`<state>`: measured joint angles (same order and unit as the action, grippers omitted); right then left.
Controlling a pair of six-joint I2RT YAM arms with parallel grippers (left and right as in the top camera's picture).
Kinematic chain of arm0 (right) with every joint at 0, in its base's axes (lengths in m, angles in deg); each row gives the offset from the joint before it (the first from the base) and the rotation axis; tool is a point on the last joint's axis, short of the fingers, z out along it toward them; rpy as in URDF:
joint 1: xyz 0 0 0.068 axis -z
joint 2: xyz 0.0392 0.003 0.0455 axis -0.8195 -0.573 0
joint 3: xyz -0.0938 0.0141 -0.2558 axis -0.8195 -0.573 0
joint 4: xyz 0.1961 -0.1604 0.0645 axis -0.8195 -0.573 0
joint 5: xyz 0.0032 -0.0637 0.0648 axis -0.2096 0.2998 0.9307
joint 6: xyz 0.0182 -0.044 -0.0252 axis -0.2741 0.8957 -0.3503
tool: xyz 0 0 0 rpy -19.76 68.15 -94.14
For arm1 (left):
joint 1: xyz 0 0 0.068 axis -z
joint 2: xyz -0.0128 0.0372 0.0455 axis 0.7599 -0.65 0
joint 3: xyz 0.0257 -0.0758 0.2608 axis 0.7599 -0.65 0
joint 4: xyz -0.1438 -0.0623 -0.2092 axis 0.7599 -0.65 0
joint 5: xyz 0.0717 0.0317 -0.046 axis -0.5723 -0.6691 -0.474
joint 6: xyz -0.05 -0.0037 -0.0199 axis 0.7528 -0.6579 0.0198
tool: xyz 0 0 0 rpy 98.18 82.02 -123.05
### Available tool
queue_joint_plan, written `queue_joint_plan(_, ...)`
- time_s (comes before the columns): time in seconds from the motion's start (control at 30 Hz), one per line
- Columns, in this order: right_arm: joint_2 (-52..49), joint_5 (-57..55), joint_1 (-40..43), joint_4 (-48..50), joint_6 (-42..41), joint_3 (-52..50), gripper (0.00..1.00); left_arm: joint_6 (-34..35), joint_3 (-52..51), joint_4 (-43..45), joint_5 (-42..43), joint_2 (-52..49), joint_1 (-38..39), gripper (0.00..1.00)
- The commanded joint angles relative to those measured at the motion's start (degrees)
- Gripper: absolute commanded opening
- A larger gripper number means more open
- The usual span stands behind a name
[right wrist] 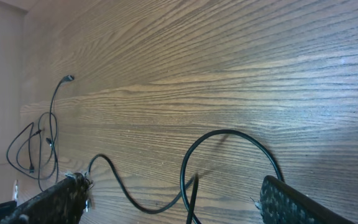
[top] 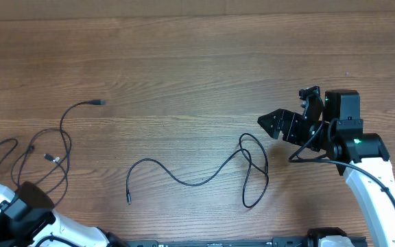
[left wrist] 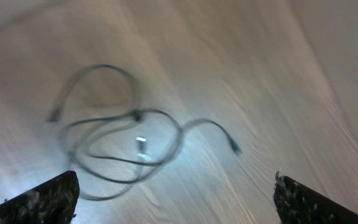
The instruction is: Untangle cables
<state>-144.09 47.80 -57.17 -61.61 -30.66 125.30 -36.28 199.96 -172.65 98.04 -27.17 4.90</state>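
Observation:
Two separate black cables lie on the wooden table (top: 184, 68). One is a loose bundle of loops (top: 49, 158) at the left, its plug end (top: 100, 102) reaching toward the back. The other cable (top: 197, 183) snakes across the middle and ends in loops (top: 254, 165) near the right arm. My left gripper (top: 27, 197) sits at the front left corner, close to the bundle. In the left wrist view it (left wrist: 176, 202) is wide open, with the blurred loops (left wrist: 135, 115) ahead of it. My right gripper (right wrist: 173, 202) is open above a cable loop (right wrist: 229, 132), holding nothing.
The right arm's own thick black cable (top: 314, 156) hangs by its wrist. The table's front edge runs along a dark rail (top: 252, 241). In the right wrist view the left bundle (right wrist: 42, 146) shows far off.

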Motion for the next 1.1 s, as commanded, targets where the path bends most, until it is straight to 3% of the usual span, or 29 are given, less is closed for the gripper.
queue_joint_plan(0.0, 0.9, -0.6, -0.1, 0.1, 0.0, 0.9, 0.86, -6.7, -1.6, -0.2, 11.0, 0.2, 3.8, 1.0)
queue_joint_plan(0.2, 0.9, -0.6, -0.1, 0.1, 0.0, 0.9, 0.86, -8.5, -6.1, -0.2, 3.8, 0.3, 14.1, 1.0)
queue_joint_plan(0.37, 0.9, -2.0, 0.0, -0.4, 0.0, 0.9, 0.86, -8.5, -16.1, -0.2, -1.2, 2.6, 23.7, 0.99)
queue_joint_plan(0.6, 0.9, -16.8, 0.0, -5.3, -5.3, 0.9, 0.9, -9.6, -32.9, -0.2, -2.5, 9.7, 37.0, 1.0)
queue_joint_plan(0.73, 0.9, -23.9, 2.2, -7.6, -12.5, 1.0, 0.92, -12.3, -39.6, 2.4, -2.2, 11.8, 47.9, 0.99)
queue_joint_plan(0.83, 0.9, -23.9, 6.3, -8.2, -15.3, 1.0, 0.94, -12.2, -42.5, 6.4, 0.7, 11.5, 56.2, 1.0)
queue_joint_plan(1.0, 1.0, -21.9, 14.6, -11.4, -15.1, 1.2, 1.0, -12.2, -48.1, 16.9, 15.9, 10.0, 69.5, 1.0)
queue_joint_plan(1.07, 1.0, -22.0, 17.0, -13.1, -14.8, 1.2, 1.0, -12.2, -49.8, 20.0, 17.3, 9.1, 73.7, 1.0)
